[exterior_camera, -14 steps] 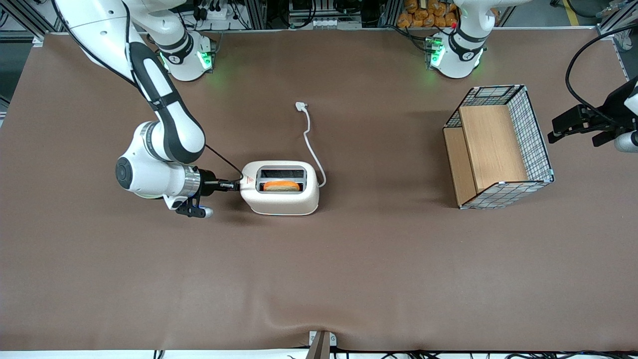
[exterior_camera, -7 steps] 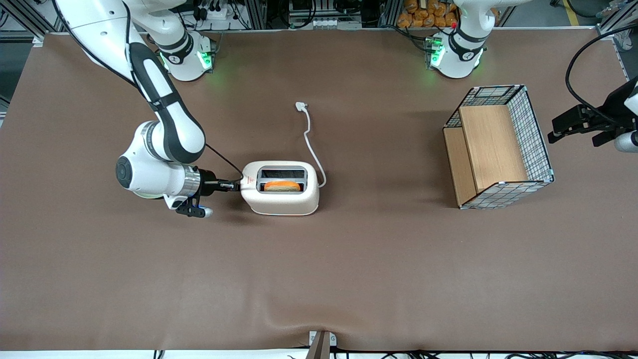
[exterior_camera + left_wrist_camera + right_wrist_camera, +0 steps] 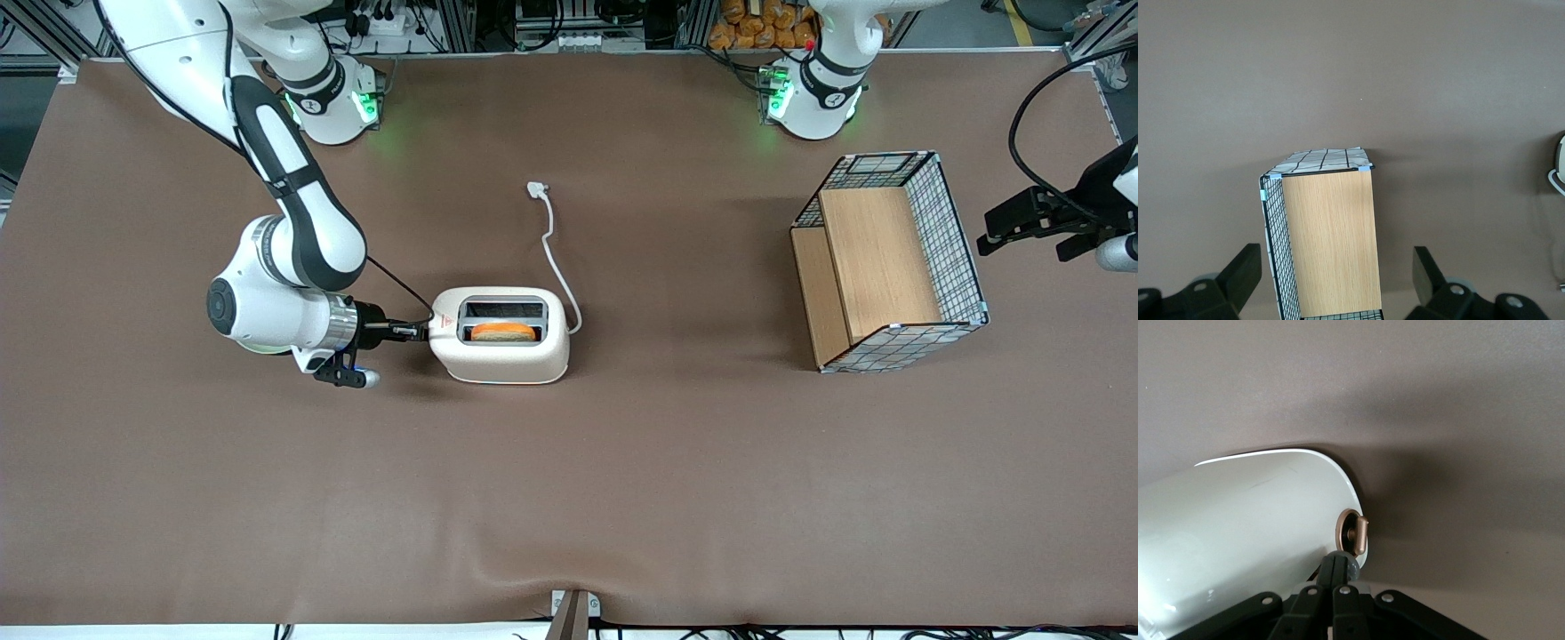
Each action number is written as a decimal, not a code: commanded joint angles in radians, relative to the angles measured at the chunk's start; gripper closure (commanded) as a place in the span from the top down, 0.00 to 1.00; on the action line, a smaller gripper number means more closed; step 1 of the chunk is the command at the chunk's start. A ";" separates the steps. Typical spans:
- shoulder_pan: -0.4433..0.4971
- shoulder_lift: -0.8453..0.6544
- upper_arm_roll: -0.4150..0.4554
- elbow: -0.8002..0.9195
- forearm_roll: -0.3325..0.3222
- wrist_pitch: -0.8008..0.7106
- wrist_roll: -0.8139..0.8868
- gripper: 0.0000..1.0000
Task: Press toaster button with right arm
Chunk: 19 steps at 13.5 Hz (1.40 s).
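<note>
A: Where is the toaster [image 3: 500,335]?

B: On the brown bench [image 3: 569,498], roughly midway between the near and far edges, toward the working arm's end. It stands upright, with two slots on top. The slot nearer the front camera holds an orange-brown slice [image 3: 503,332]; the other slot looks dark.

A: And the tool?

B: The tool [image 3: 418,332] points steeply down, with its tip a hand's width above the bench, against the toaster's short end face. In the wrist view the tool [image 3: 1336,568] has its two fingers [image 3: 1341,565] pressed together into one narrow point, nothing between them, right up against the pale end face [image 3: 1251,527].

A: Can you see the button?

B: Not clearly. From the front, the tool tip covers the spot where it would be. The wrist view shows a small copper-coloured knob [image 3: 1356,532] on the end face, just beside the fingertips. Whether the tip touches a lever I cannot tell.

A: What about the arm?

B: The right arm [image 3: 284,240] reaches down from its base, its wrist low beside the toaster.

A: Anything else on the bench?

B: A white cord [image 3: 558,258] runs from the toaster away from the front camera, ending in a plug. Well apart, toward the parked arm's end, sits a wire basket [image 3: 892,260] with wooden panels, also visible in the left wrist view [image 3: 1328,240].
</note>
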State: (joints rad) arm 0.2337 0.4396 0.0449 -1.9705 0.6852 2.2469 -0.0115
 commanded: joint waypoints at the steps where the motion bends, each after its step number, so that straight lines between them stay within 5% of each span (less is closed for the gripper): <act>1: 0.042 0.056 -0.002 -0.031 0.034 0.073 -0.042 0.00; 19: 0.032 0.045 -0.007 0.015 0.033 -0.029 -0.028 0.00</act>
State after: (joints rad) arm 0.2344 0.4400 0.0427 -1.9638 0.6871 2.2296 -0.0118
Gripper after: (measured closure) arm 0.991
